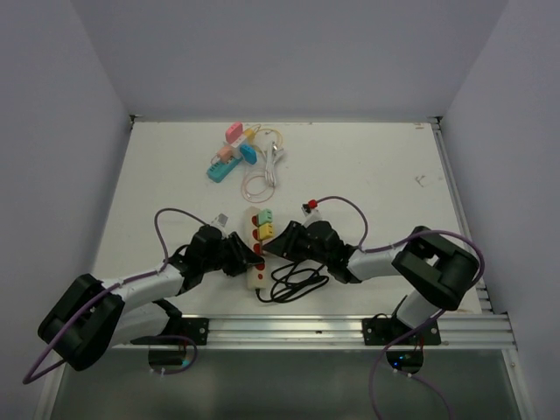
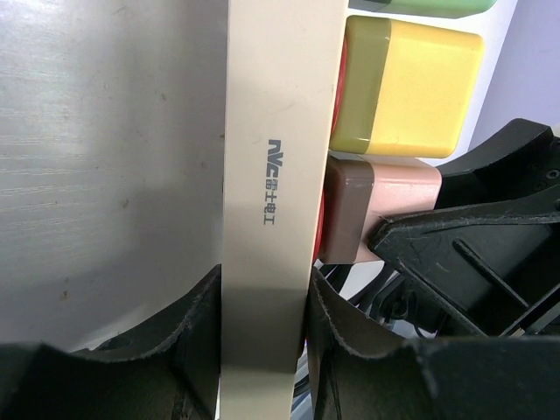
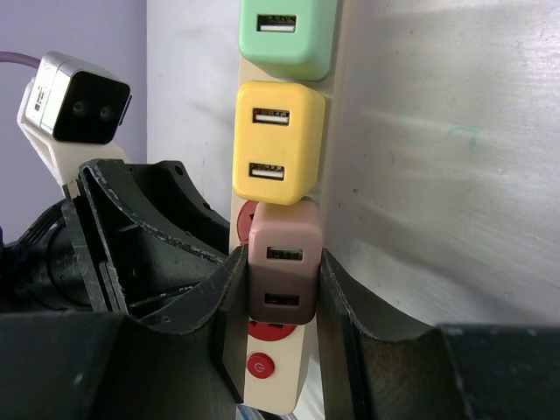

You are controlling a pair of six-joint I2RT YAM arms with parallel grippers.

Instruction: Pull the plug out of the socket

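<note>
Bracing the beige power strip (image 2: 271,131) with left fingers (image 2: 188,350) clamped across its body so right fingers (image 3: 354,315), closed on the pink USB charger plug (image 3: 282,262) seated beside the yellow charger (image 3: 276,140), can pull it free.

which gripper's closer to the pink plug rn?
Right. The right gripper is shut on the pink plug, one finger on each side. The left gripper clamps the power strip by its edges, just beside that plug.
</note>
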